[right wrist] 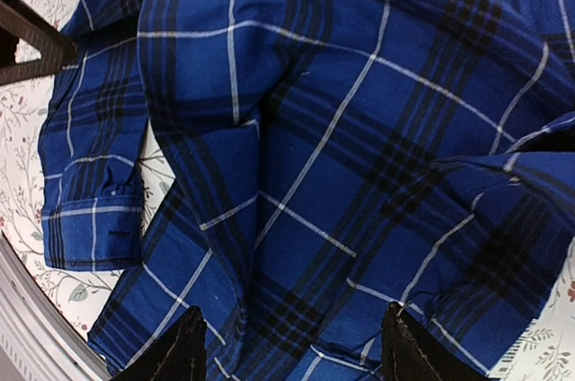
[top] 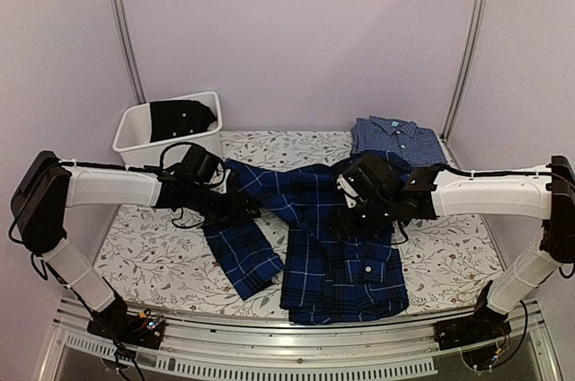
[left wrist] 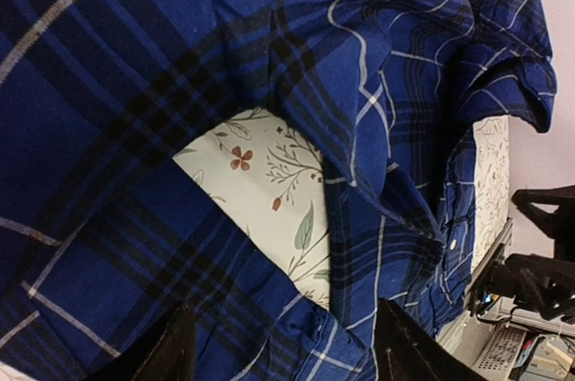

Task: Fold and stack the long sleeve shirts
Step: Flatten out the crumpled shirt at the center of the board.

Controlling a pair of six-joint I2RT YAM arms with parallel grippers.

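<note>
My left gripper (left wrist: pixel 286 341) and right gripper (right wrist: pixel 292 341) both hang open over the plaid shirt (top: pixel 328 246), which is rumpled on the bench (top: pixel 153 255). The fingertips are cropped in the wrist views. The checked shirt (top: pixel 395 140) lies folded back-right, partly hidden.

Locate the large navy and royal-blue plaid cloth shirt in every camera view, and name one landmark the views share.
Top external: the navy and royal-blue plaid cloth shirt lies spread in the lower middle of the picture.
Left wrist: the shirt fills most of the picture.
Right wrist: the shirt fills nearly the whole picture.
Shared landmark: the white floral tablecloth showing beneath it.
</note>
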